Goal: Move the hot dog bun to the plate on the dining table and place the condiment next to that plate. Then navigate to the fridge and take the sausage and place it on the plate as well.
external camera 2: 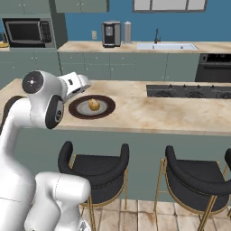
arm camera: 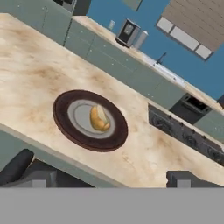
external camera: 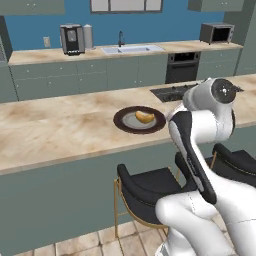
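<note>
The hot dog bun (external camera: 145,117) (external camera 2: 93,104) (arm camera: 99,118) lies in the grey centre of the dark brown plate (external camera: 122,123) (external camera 2: 76,111) (arm camera: 65,127), which sits near the front edge of the dining table (external camera: 60,130) (external camera 2: 158,113) (arm camera: 26,87). My gripper (arm camera: 111,179) hangs back from the plate over the table's front edge, open, with nothing between its fingertips (arm camera: 40,177). In the right base view my white hand (external camera 2: 74,85) is just left of the plate. The condiment, the fridge and the sausage are out of view.
Black stools (external camera: 145,190) (external camera 2: 94,167) stand under the table's front edge, close to my arm. A cooktop (external camera: 172,92) (external camera 2: 189,91) (arm camera: 183,135) is set into the table right of the plate. The wall counter behind holds a coffee machine (external camera: 72,39) and a sink (external camera: 132,49).
</note>
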